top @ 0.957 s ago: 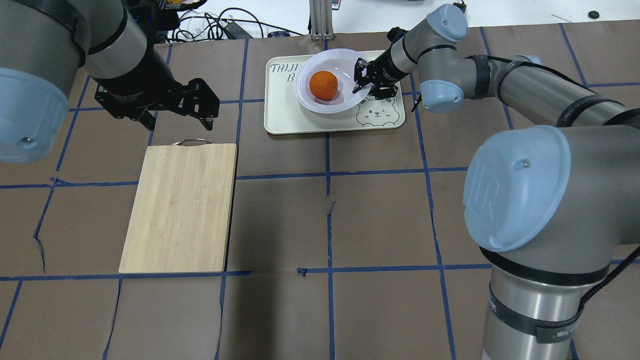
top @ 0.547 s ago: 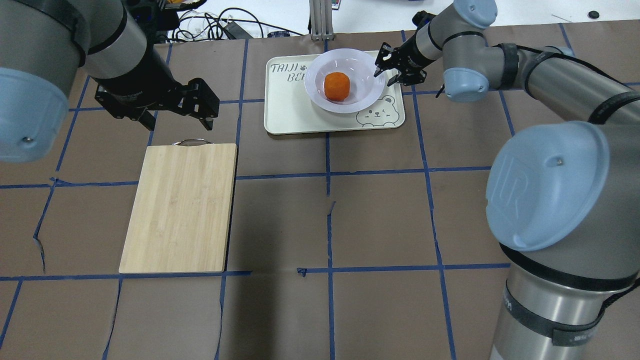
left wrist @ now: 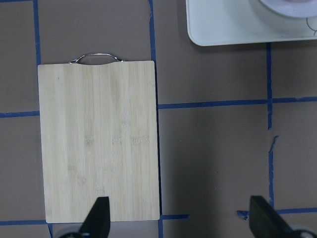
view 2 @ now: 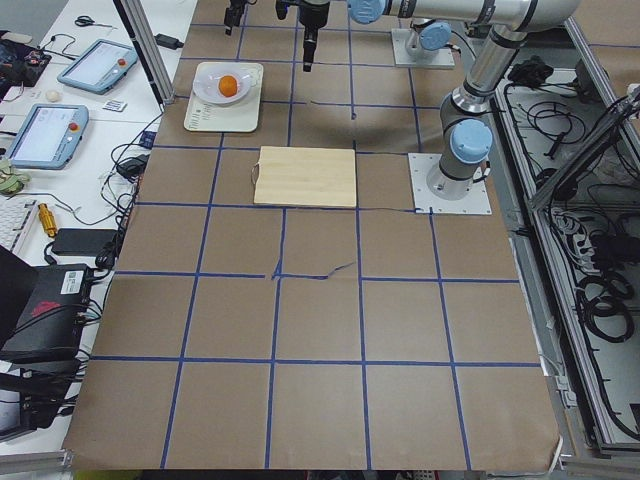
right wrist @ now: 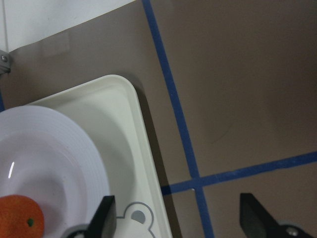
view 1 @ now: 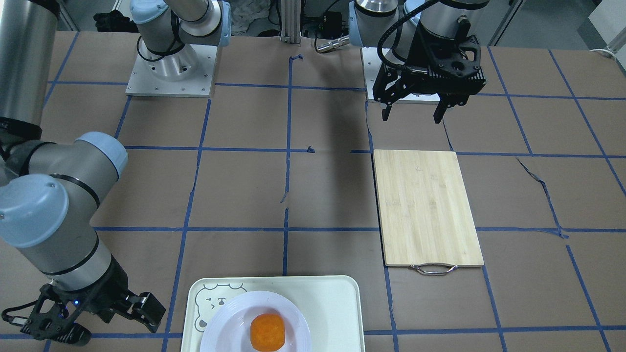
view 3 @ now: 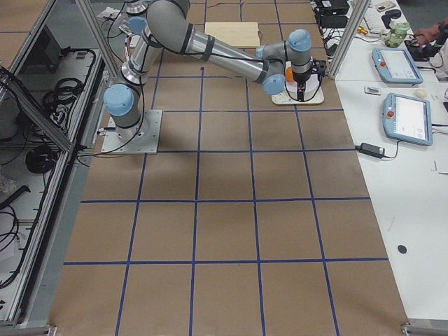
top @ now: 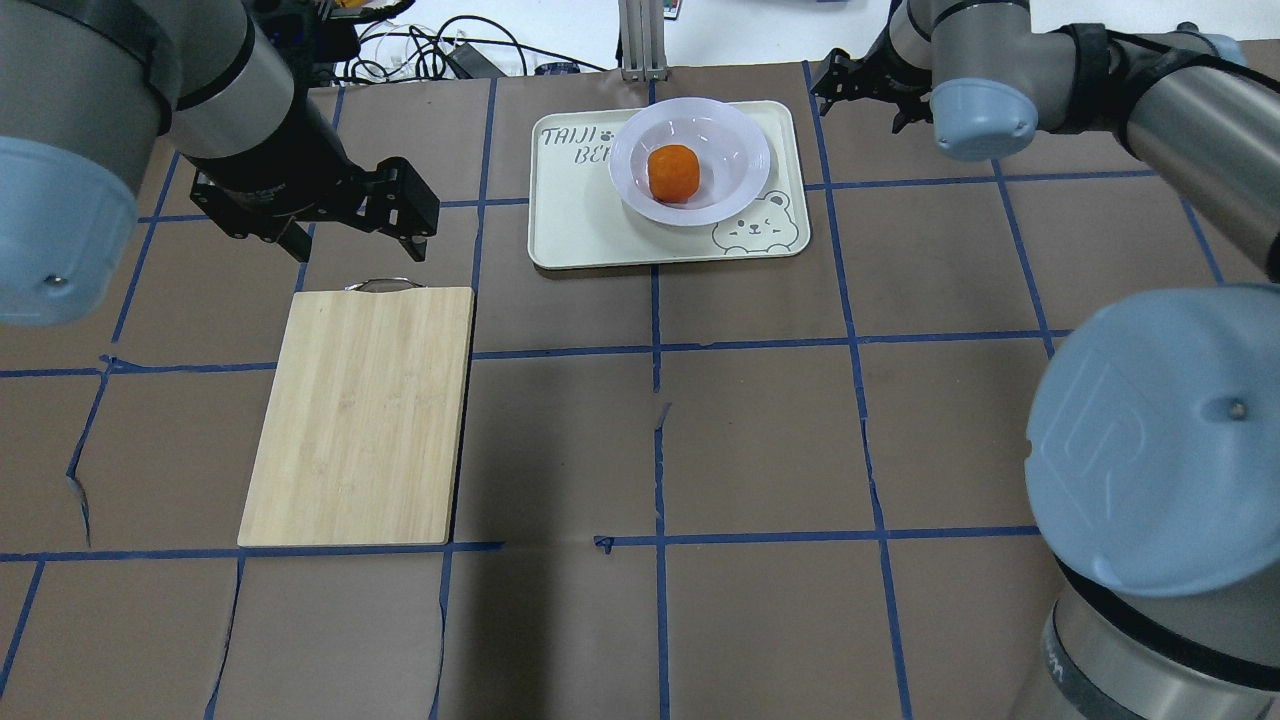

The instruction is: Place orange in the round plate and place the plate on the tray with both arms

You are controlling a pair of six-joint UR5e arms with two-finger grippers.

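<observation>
Sitting in round plate (top: 742, 135) on tray (top: 580, 225): orange (top: 673, 172) | right hand (right wrist: 179, 218) released | plate covers tray lettering (top: 572, 145)

Orange (view 2: 228, 85) in round plate (view 2: 207, 82), seemingly on far tray (view 2: 215, 118)

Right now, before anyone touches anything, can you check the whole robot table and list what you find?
Surface: table, brown covering with blue tape grid.
Job's things: orange lies in the round plate; the plate sits on the tray.
Clutter: bamboo cutting board, bare, apart from the tray.
Grippers: left gripper open, empty, hovering by the board; right gripper open, empty, beside the tray, touching nothing.
Cables: tangle of cables beyond the table's far edge.
Surroundings: control tablets on a white side bench.
</observation>
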